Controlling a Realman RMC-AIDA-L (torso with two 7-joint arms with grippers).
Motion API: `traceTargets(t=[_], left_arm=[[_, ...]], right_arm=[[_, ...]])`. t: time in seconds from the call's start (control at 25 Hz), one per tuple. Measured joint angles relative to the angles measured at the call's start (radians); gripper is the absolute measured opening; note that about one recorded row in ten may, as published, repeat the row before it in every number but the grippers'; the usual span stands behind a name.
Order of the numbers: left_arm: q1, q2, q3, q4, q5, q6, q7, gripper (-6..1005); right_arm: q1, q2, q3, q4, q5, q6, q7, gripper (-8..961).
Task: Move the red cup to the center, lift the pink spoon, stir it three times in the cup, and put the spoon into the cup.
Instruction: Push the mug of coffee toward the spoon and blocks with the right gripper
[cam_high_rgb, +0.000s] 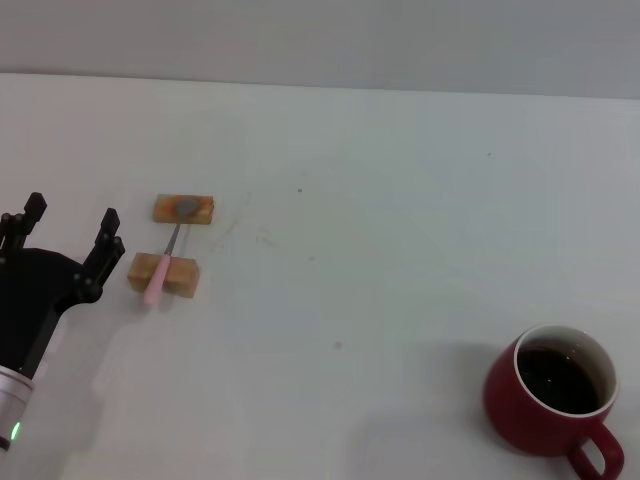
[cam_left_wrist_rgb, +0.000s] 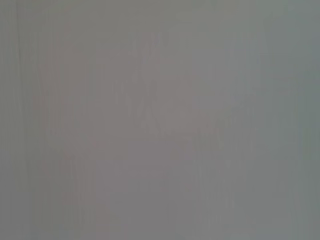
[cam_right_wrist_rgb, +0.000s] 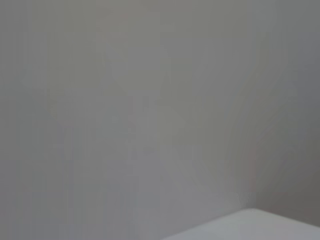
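Observation:
The red cup (cam_high_rgb: 553, 406) stands at the near right of the white table (cam_high_rgb: 380, 230), with dark liquid inside and its handle toward the near right. The pink spoon (cam_high_rgb: 164, 264) lies across two tan wooden blocks at the left, its grey bowl on the far block (cam_high_rgb: 184, 209) and its pink handle over the near block (cam_high_rgb: 163, 274). My left gripper (cam_high_rgb: 70, 230) is open and empty, just left of the spoon. My right gripper is out of view. The left wrist view shows only a plain grey surface.
The two tan blocks prop the spoon off the table. The table's far edge meets a grey wall (cam_high_rgb: 320, 40). A pale corner of the table (cam_right_wrist_rgb: 260, 225) shows in the right wrist view.

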Motion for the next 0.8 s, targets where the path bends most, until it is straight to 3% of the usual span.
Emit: traceTargets(t=[0.8], left_arm=[[-0.021, -0.001, -0.003, 0.015, 0.0, -0.001, 0.0, 806]], right_arm=[[0.007, 0.0, -0.013, 0.02, 0.034, 0.162, 0.011, -1]])
